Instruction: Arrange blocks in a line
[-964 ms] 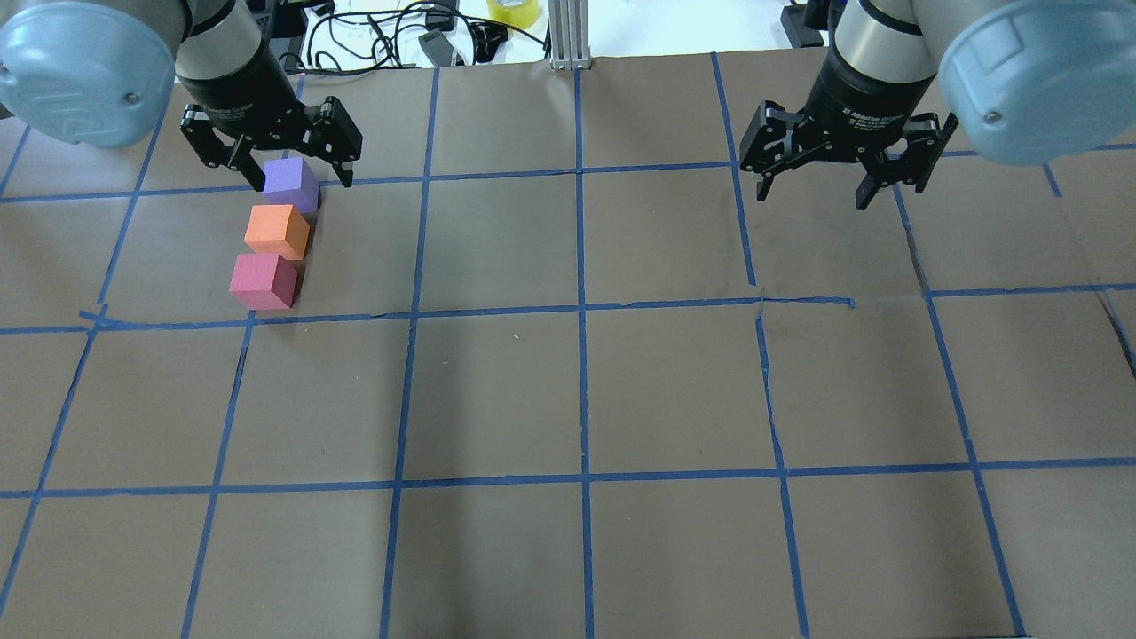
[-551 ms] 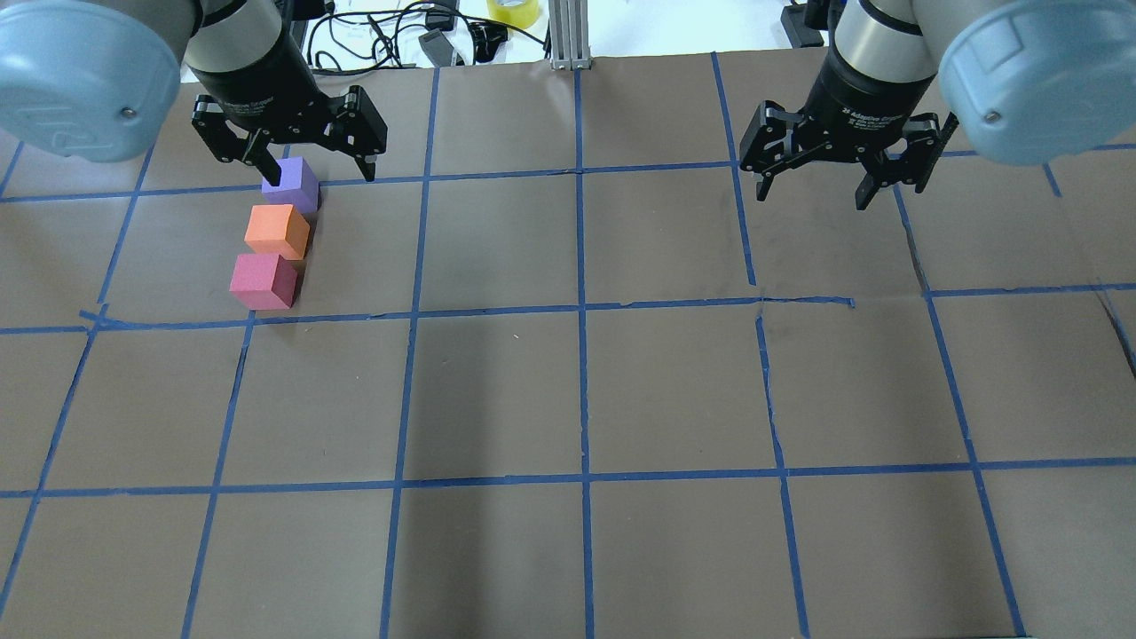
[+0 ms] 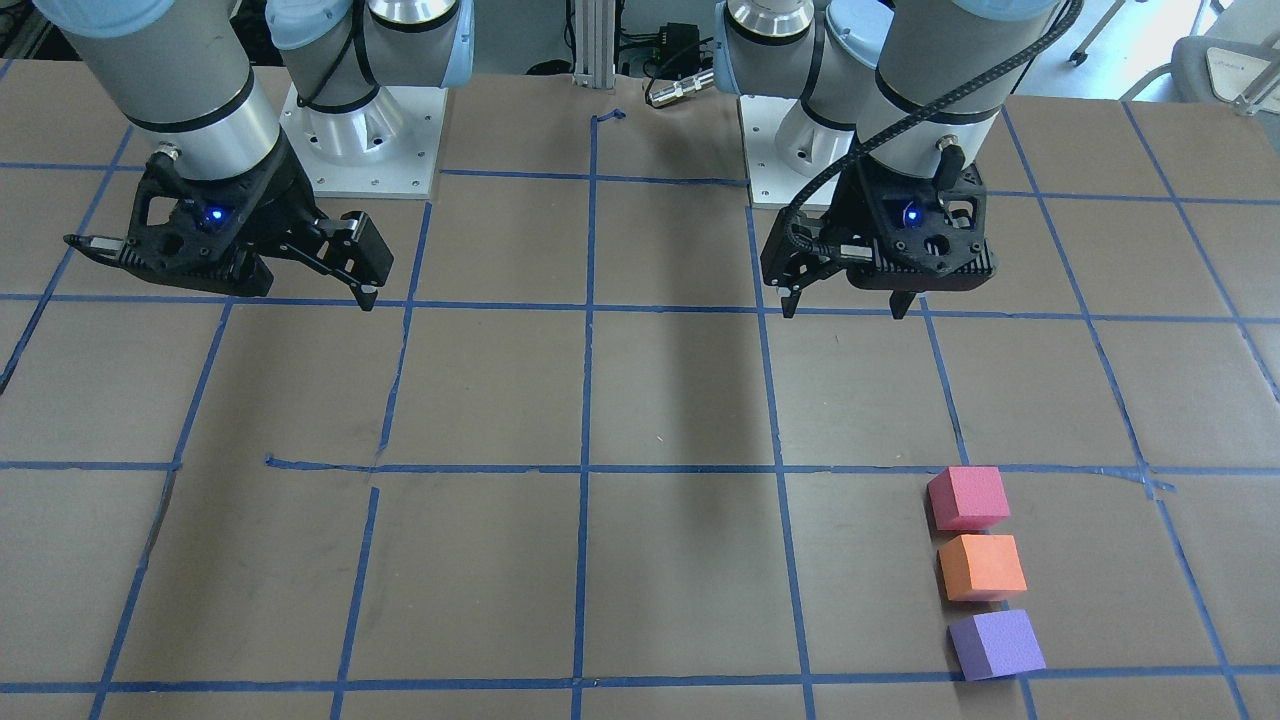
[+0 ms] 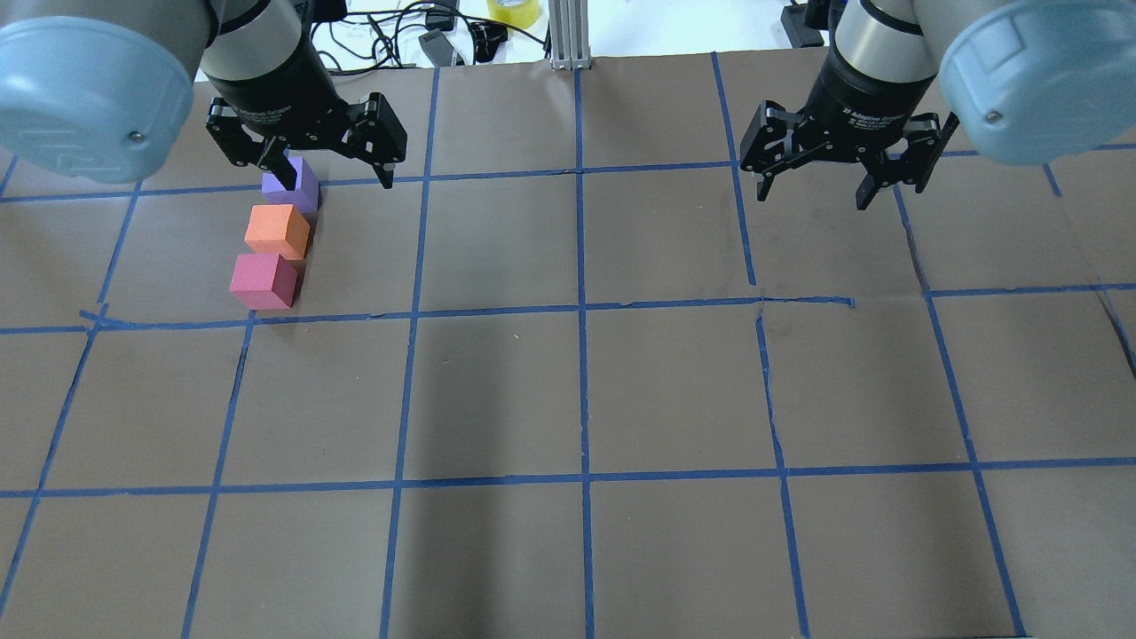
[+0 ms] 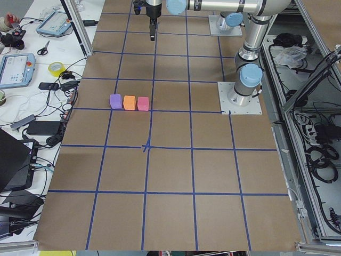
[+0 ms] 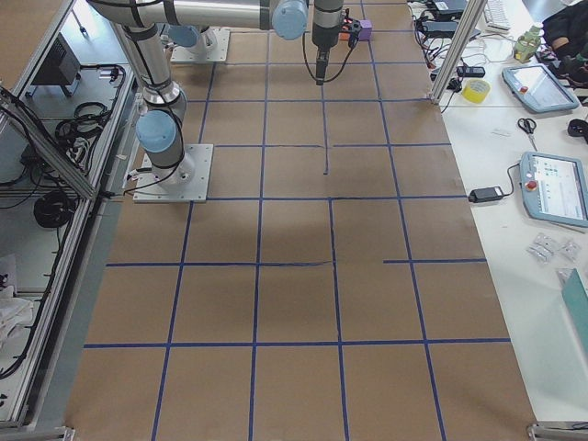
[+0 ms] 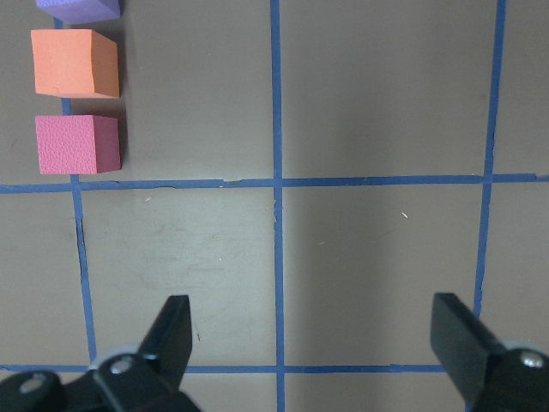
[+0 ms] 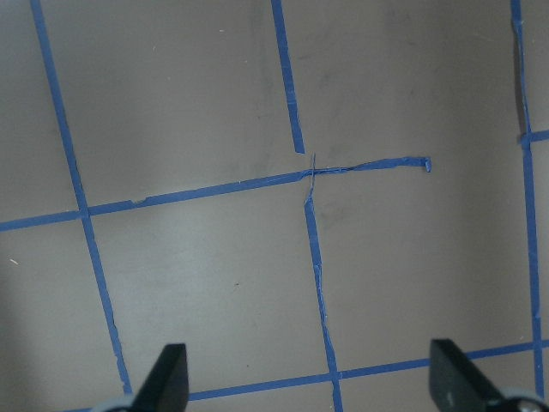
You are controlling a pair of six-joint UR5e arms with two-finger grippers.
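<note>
Three foam cubes lie in a short straight row on the brown table: purple [image 4: 293, 190], orange [image 4: 277, 231] and pinkish-red [image 4: 263, 280]. The front-facing view shows them too: pinkish-red [image 3: 967, 497], orange [image 3: 982, 567], purple [image 3: 996, 644]. They lie close together, nearly touching. My left gripper [image 4: 333, 175] is open and empty, raised above the table; one finger overlaps the purple cube in the overhead view. The left wrist view shows the orange [image 7: 75, 63] and pinkish-red [image 7: 77, 144] cubes far ahead to the left. My right gripper [image 4: 812, 197] is open and empty, far to the right.
Blue tape lines [image 4: 581, 311] grid the brown paper. An aluminium post [image 4: 568, 35], cables and a yellow tape roll [image 4: 513, 11] sit past the far edge. Side benches hold tablets [image 5: 16, 69] and tools.
My left gripper, which straddled the purple cube, has shifted slightly to the right in the overhead view, still open. The cubes and the right arm have not moved.
</note>
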